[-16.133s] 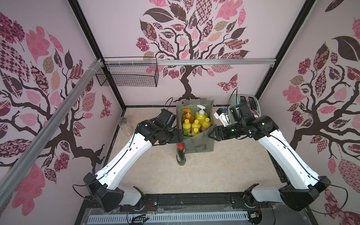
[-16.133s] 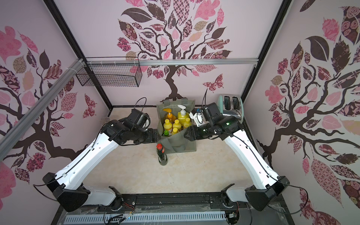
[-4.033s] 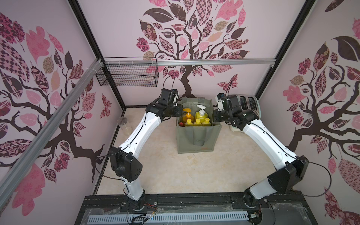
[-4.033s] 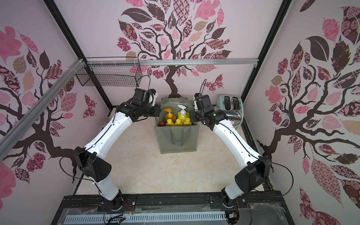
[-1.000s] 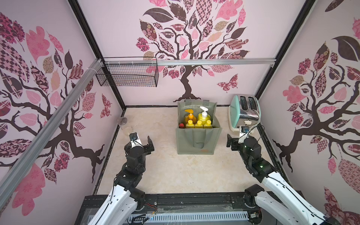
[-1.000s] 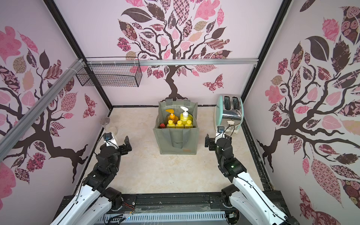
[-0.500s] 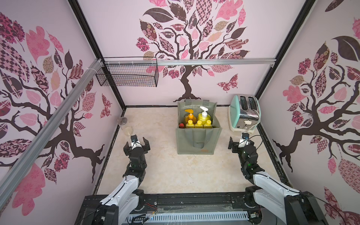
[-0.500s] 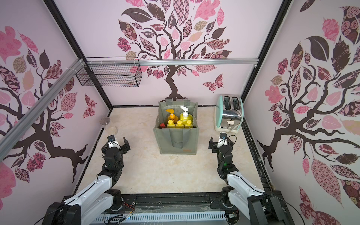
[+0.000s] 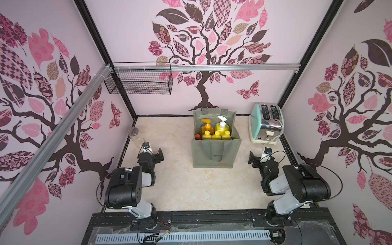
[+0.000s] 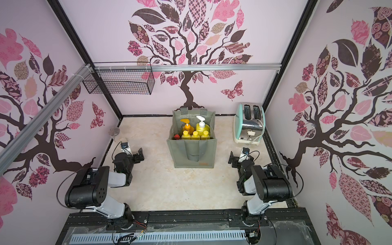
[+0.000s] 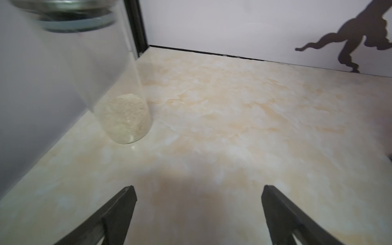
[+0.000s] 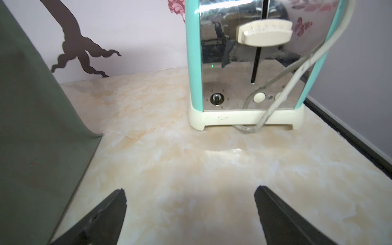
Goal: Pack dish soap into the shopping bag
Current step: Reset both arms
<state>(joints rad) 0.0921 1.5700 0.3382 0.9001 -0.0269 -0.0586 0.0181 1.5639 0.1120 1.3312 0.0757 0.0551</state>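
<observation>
The grey-green shopping bag (image 9: 214, 154) (image 10: 192, 154) stands upright at the back middle of the table, and its side wall (image 12: 31, 127) shows in the right wrist view. Dish soap bottles stand inside it: an orange pump bottle (image 9: 206, 127), a yellow pump bottle (image 9: 221, 127), small yellow-capped ones (image 9: 216, 135) and a red cap (image 9: 197, 136). My left gripper (image 9: 152, 153) (image 11: 197, 187) is open and empty, low over the table left of the bag. My right gripper (image 9: 259, 157) (image 12: 189, 188) is open and empty to the bag's right.
A clear glass jar (image 9: 134, 134) (image 11: 125, 118) stands by the left wall, just beyond my left gripper. A mint and chrome toaster (image 9: 266, 125) (image 12: 248, 63) with a loose cord sits at the back right. A black wire basket (image 9: 140, 81) hangs on the back wall.
Both arms have folded back toward the front rail, and the grippers have drawn slightly away from the bag. Both grippers stay open. The bag has not moved, but the red-capped bottle that stood in front of it is now inside.
</observation>
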